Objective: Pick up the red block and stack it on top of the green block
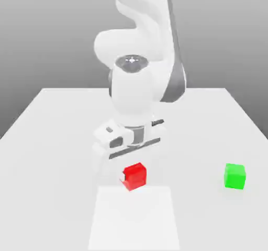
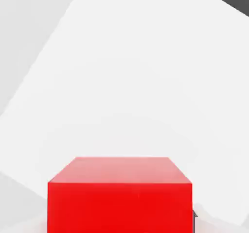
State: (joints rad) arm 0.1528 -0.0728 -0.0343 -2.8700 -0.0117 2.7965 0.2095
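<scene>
- We see the pale table under everything, and it gives us level ground to work over. Our risk here is height: if we carry sideways before we clear the surface, the block may scrape and twist in the grip.
- We have the white arm reaching down from above. The green target lies well apart, so a hurried swing across could set the load swaying or bring us in off centre.
- We see the lighter patch of the surface near the red block, towards the camera in the exterior view. We cannot tell whether the block touches its edge.
- We have the gripper closed on the red block, its 2 fingers pressed to opposite sides. We judge the grasp just made and the lift next; a weak or uneven squeeze could let the block slip or tip.
- We find the red block between those fingers, turned at an angle to the green one in the exterior view. We cannot tell whether it is off the table. If we leave that turn uncorrected, its corners may overhang and the stack of 2 may sit poorly.
- We see the green block alone towards the exterior view's right, its top bare. If we come down too low we may shove it aside; if we release too high, the red block may bounce off.
</scene>
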